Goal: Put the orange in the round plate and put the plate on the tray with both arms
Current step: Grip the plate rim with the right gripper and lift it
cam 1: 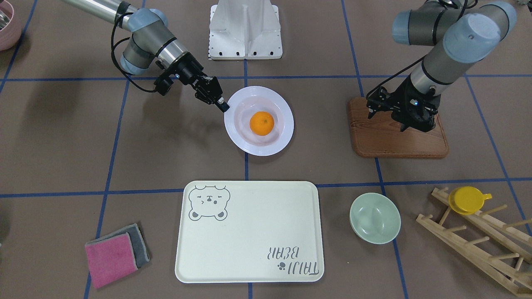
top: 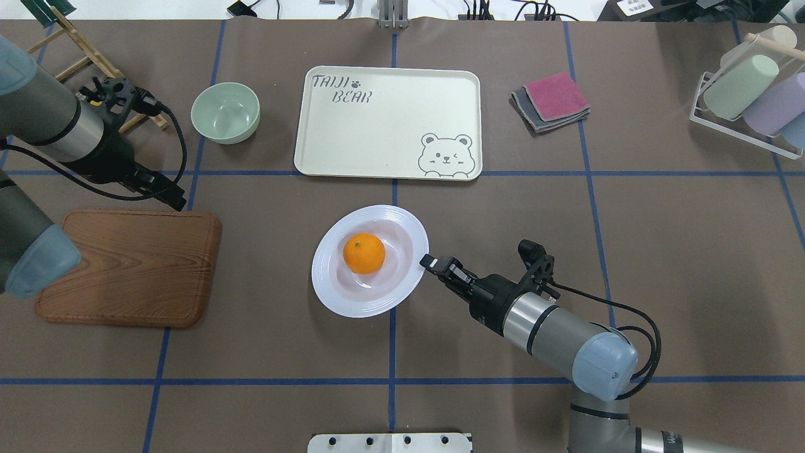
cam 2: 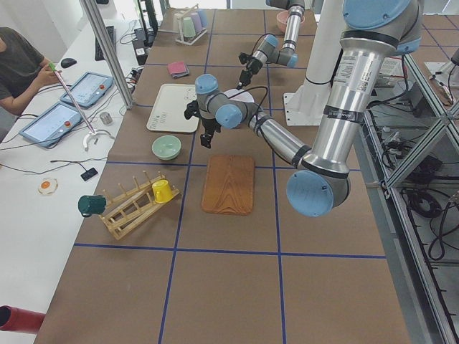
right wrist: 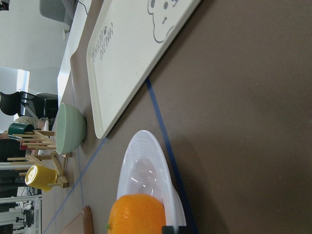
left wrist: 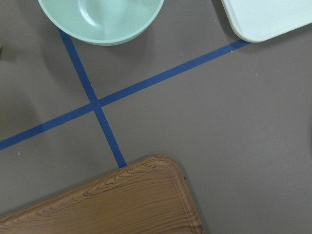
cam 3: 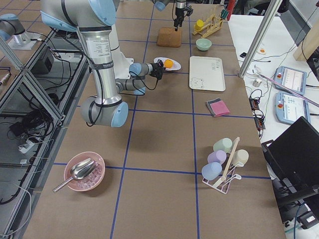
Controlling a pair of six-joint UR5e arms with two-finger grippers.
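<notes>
Tray [cam 1: 249, 232] is lying flat on the brown table, nothing on it, bear drawing and lettering facing up. It is sitting on the far side of the plate from the robot base, with a strip of table showing between them.

Wooden board [cam 1: 374, 141] is lying to the robot's left of the plate, well apart from it. Wooden peg rack [cam 1: 478, 245] is sitting at the far left corner, carrying a yellow cup [cam 1: 467, 200].

Round plate [cam 1: 257, 147] is being lifted off the table near the middle, over a blue tape line, not on the tray. Green bowl [cam 1: 392, 216] is sitting just beside the tray on the robot's left. Folded pink and grey cloths [cam 1: 110, 257] are lying on the tray's other side.

Right gripper [cam 1: 223, 107] is reaching in low from the robot's right, its tip touching the plate's rim. Fingers are looking close together there, clamping the rim.

Left gripper [top: 181, 204] is hanging over the far edge of the wooden board, pointing down, fingers wide open, holding nothing.

Orange [cam 1: 262, 123] is sitting in the plate's sunken centre, clear of both grippers.
</notes>
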